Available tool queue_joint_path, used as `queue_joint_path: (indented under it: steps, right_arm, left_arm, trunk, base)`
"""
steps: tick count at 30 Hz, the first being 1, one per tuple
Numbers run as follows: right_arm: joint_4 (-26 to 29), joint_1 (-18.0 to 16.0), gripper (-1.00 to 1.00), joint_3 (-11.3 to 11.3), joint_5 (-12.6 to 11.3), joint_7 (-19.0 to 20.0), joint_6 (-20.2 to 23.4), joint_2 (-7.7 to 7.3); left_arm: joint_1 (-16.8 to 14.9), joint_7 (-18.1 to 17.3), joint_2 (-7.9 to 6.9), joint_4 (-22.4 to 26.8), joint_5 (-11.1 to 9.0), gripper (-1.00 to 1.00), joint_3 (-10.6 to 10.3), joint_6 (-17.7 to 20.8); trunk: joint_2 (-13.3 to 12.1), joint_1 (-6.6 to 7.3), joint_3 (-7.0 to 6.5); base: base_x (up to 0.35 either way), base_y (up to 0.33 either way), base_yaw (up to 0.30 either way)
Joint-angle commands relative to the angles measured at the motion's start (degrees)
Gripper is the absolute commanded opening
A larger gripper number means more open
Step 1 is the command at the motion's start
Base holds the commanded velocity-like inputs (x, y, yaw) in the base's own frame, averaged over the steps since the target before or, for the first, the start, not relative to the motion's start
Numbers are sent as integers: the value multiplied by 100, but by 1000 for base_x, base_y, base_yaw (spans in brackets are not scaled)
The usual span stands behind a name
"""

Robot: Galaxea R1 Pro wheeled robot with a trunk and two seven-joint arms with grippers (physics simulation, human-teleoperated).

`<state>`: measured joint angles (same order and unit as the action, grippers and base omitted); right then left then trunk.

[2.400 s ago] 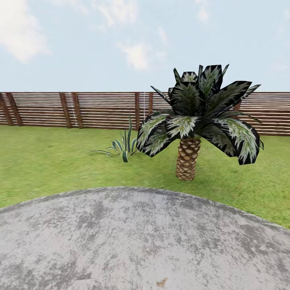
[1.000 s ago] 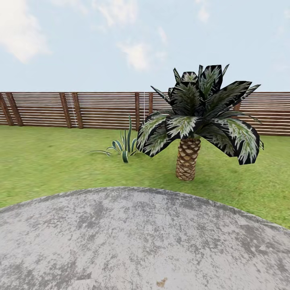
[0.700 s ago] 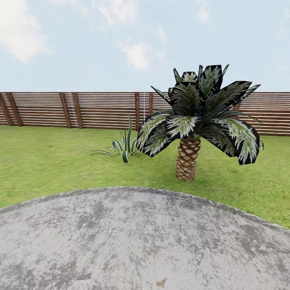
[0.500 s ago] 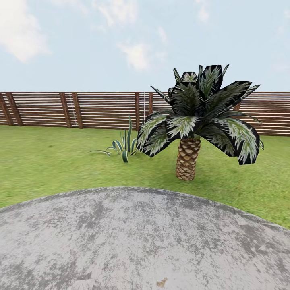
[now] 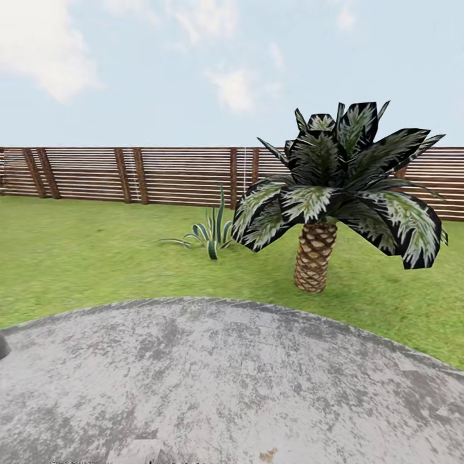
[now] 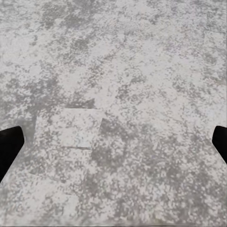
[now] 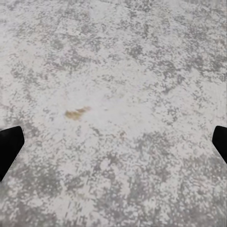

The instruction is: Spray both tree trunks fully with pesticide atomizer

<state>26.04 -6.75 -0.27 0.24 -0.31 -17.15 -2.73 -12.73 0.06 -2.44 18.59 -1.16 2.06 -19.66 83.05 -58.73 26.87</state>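
Two grippers, the left gripper (image 6: 113, 146) and the right gripper (image 7: 113, 146), hang with jaws spread wide and empty over mottled grey stone paving (image 5: 225, 380). Beyond the paving lies green lawn (image 5: 77, 258), a short scaly palm (image 5: 316, 258) and the slatted wooden fence (image 5: 174, 175).

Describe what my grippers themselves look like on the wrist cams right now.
Little of them shows. The left gripper appears as two plain black fingertips with blunt, angled ends at the picture's edges. The right gripper looks the same: matte black fingertips. No cables, markings or pads are visible. Grey stone paving lies beyond.
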Motion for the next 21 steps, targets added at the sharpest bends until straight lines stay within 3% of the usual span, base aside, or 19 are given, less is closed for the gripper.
queue_joint_path:
  steps: [1, 21]
  right_arm:
    - [-2, -2, 100, -3, 3, -3, -17, 0]
    - [-18, -3, 100, 0, 12, -4, -17, -8]
  left_arm:
    - [-1, -2, -1, -14, -9, 100, 15, -19]
    - [5, 12, -72, -38, -1, 100, 223, -12]
  trunk:
    - [3, 0, 6]
    - [3, 0, 60]
  base:
    - [0, 0, 272]
    - [0, 0, 274]
